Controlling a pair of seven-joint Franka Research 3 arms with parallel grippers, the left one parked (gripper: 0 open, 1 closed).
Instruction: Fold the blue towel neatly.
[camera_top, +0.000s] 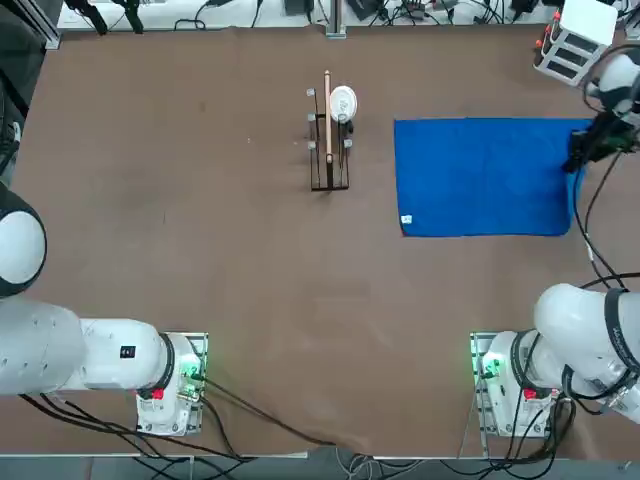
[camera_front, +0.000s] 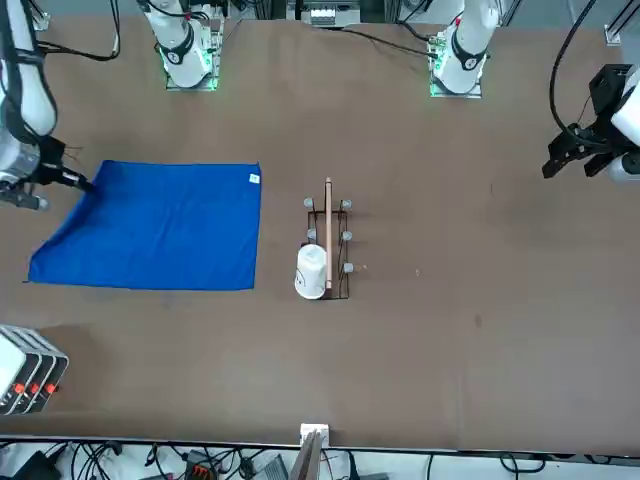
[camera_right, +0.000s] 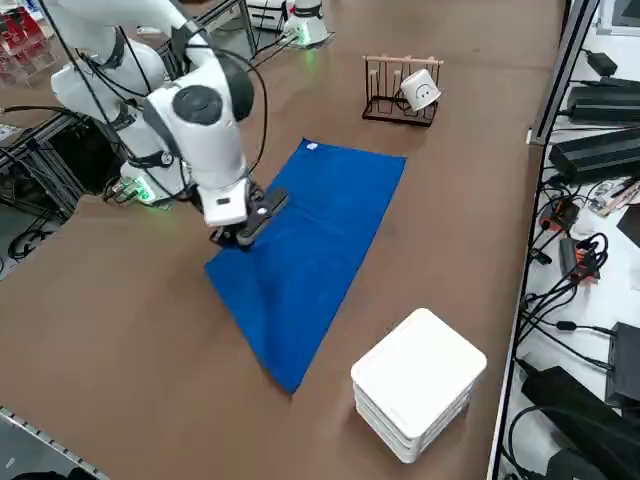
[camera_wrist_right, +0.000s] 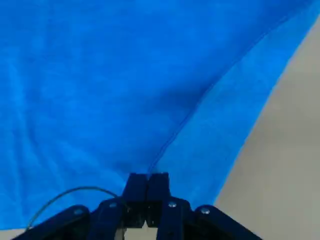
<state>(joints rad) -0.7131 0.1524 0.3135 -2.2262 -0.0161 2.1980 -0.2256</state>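
Observation:
The blue towel (camera_top: 485, 178) lies on the brown table with its gripped edge lifted, right of centre in the top view, with its small white tag (camera_top: 406, 220) at the corner opposite my arm. My right gripper (camera_top: 578, 160) is at the towel's right-hand edge, shut on the cloth. The wrist view shows the black fingertips (camera_wrist_right: 146, 179) pressed together with the towel (camera_wrist_right: 125, 75) pinched between them and a crease running away from them. From the front, the gripper (camera_front: 85, 183) holds the towel (camera_front: 160, 225) by its edge. The side view has the gripper (camera_right: 240, 238) low over the towel (camera_right: 320, 240).
A wooden rack (camera_top: 328, 150) with a white mug (camera_top: 342, 102) on it stands left of the towel. A white stacked box (camera_right: 418, 382) sits beyond the towel's far right corner, near the table edge. Cables run along the table's borders.

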